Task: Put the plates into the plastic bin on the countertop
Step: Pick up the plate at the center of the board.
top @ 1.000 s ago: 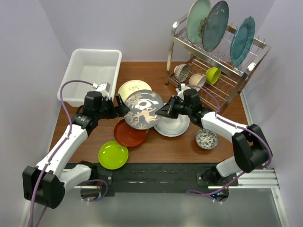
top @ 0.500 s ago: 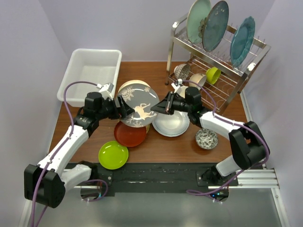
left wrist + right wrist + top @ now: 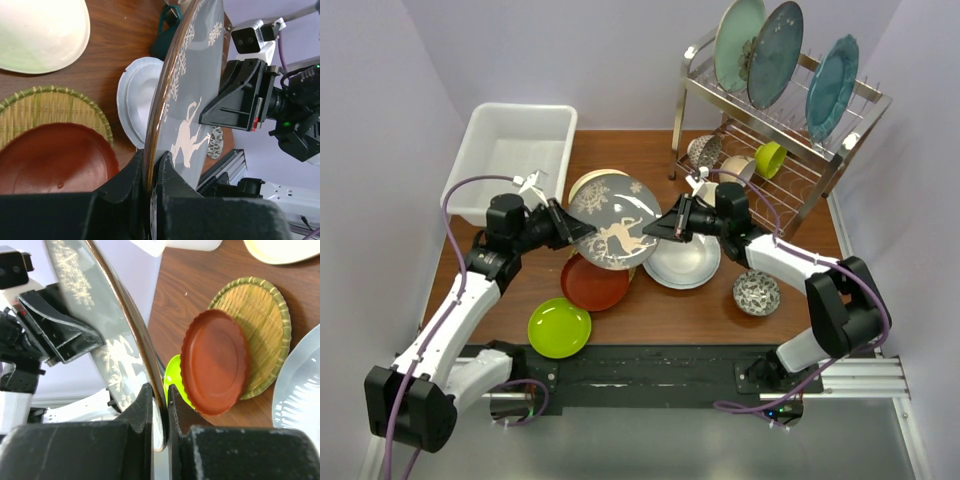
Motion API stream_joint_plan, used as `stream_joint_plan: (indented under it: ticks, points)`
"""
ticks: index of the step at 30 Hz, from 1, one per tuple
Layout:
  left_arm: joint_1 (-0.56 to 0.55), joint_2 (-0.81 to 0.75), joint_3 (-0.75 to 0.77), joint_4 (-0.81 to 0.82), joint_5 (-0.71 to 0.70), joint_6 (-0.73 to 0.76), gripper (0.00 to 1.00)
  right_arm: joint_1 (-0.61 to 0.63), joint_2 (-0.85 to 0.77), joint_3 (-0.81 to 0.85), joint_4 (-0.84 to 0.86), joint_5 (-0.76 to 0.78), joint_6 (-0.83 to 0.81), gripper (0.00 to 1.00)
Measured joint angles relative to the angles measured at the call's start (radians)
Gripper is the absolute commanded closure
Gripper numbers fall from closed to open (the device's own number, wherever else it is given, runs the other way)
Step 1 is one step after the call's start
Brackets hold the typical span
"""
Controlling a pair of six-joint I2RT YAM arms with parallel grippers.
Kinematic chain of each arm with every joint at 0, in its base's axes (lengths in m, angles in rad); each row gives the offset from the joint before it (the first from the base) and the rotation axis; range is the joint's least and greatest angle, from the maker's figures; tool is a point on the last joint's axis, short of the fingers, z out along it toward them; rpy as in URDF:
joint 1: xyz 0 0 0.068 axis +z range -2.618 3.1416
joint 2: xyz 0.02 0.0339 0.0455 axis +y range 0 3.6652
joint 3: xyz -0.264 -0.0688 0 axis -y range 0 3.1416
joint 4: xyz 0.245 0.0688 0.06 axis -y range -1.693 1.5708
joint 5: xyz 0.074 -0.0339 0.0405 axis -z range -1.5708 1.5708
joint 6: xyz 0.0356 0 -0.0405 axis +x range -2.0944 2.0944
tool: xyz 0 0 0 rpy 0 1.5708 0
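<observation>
Now the grey plate tilts steeper than before.

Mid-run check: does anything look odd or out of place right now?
One thing: the grey reindeer-pattern plate is off the countertop, tilted, with the left gripper and right gripper both clamped on opposite edges of its rim. Two arms on one plate looks like a handover. I see nothing spilled or broken.

Bin far left, rack far right. At centre, held plate between left gripper and right gripper, above other plates on countertop.
</observation>
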Motion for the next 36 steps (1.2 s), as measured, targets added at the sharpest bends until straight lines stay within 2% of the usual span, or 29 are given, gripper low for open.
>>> stream_joint_plan:
  ticks: [5, 7, 8, 11, 12, 15, 18, 30, 36]
  points:
    - [0.003, -0.004, 0.014, 0.005, 0.035, -0.025, 1.0, -0.009, -0.028, 0.008, -0.039, -0.007, -0.023, 1.0]
    - [0.003, -0.002, 0.014, 0.004, 0.042, -0.025, 1.0, -0.008, -0.034, 0.009, -0.057, -0.002, -0.031, 0.94]
    - [0.003, 0.0, 0.015, 0.003, 0.043, -0.025, 1.0, -0.008, -0.035, 0.012, -0.068, -0.001, -0.035, 0.81]
    - [0.001, 0.01, 0.016, 0.004, 0.045, -0.016, 1.0, -0.003, -0.035, 0.013, -0.087, 0.014, -0.046, 0.57]
    - [-0.005, 0.013, 0.017, 0.004, 0.038, -0.006, 1.0, 0.003, -0.035, 0.013, -0.101, 0.029, -0.049, 0.43]
    - [-0.016, 0.024, 0.017, -0.018, 0.021, 0.031, 1.0, 0.024, -0.035, 0.013, -0.131, 0.056, -0.07, 0.22]
    - [-0.018, 0.031, 0.017, -0.041, 0.003, 0.046, 1.0, 0.034, -0.046, 0.013, -0.173, 0.087, -0.096, 0.14]
    - [-0.008, 0.068, 0.018, -0.126, -0.112, 0.093, 1.0, 0.029, -0.231, 0.046, -0.434, 0.264, -0.277, 0.02]
    - [-0.001, 0.109, 0.079, -0.179, -0.136, 0.119, 1.0, 0.029, -0.325, -0.003, -0.532, 0.342, -0.334, 0.01]
